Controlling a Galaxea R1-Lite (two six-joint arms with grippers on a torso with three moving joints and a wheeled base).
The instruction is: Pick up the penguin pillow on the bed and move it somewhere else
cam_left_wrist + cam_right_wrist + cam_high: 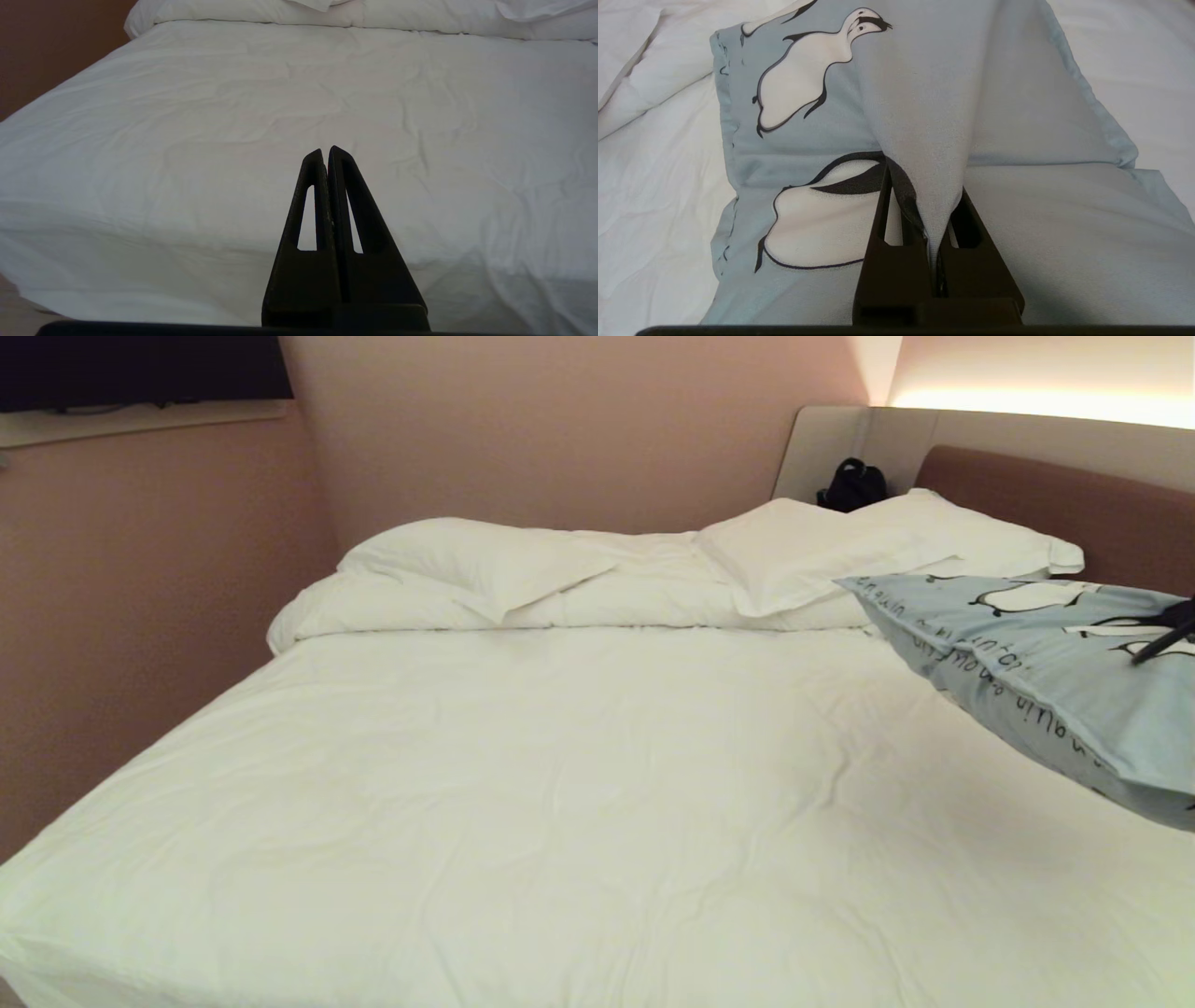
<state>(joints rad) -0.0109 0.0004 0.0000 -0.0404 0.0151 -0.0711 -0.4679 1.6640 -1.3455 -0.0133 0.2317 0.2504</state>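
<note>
Penguin pillow: dark cursive txt along edge; illegible

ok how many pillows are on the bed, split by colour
white pillows: 3, one at the far left and two toward the headboard
light blue penguin pillow: 1, a fold of its cover pinched in the right gripper
total: 4
</note>
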